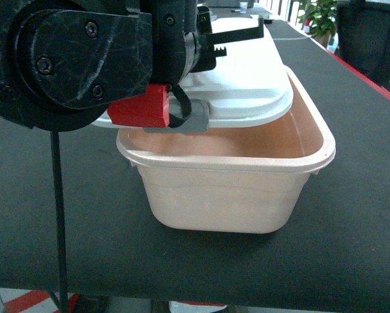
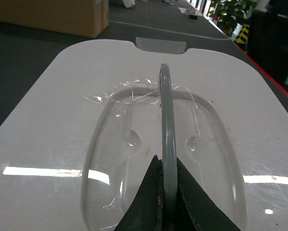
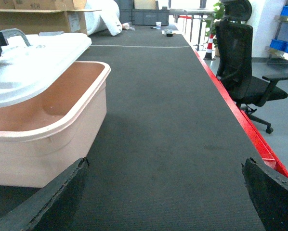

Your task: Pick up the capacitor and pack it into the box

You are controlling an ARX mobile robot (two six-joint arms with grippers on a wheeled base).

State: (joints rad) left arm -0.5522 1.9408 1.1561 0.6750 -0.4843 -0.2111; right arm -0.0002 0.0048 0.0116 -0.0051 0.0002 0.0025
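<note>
Right gripper (image 3: 163, 192): closest thing in its own wrist view, fingers spread wide with nothing between them, hovering over bare dark table mat (image 3: 173, 120) just beside the tub. My guess is it's parked out of the way.

Left gripper (image 2: 167, 197): fingers pinched narrow on the grey handle (image 2: 166, 125) of the lid (image 2: 47, 125), which stands up in its recess (some clear tape around the far end).

Box (image 1: 227, 195): pale pink tub, open on the right and near side. The lid (image 1: 247, 85) sits tilted across the back-left, partly over the rim, grey latch (image 1: 198, 117) hanging at its near edge. Looks like it's being held on or off, can't tell which.

Capacitor: not visible in any of the 3 views. The part of the tub's inside that shows is bare, and the rest is under the lid, so it could be in there.

Far stuff: cardboard carton (image 2: 62, 17), office chair (image 3: 245, 62), potted plant (image 2: 228, 12), blue bins (image 3: 286, 45).

Writing: nothing readable; the carton has a label too blurred to make out.
</note>
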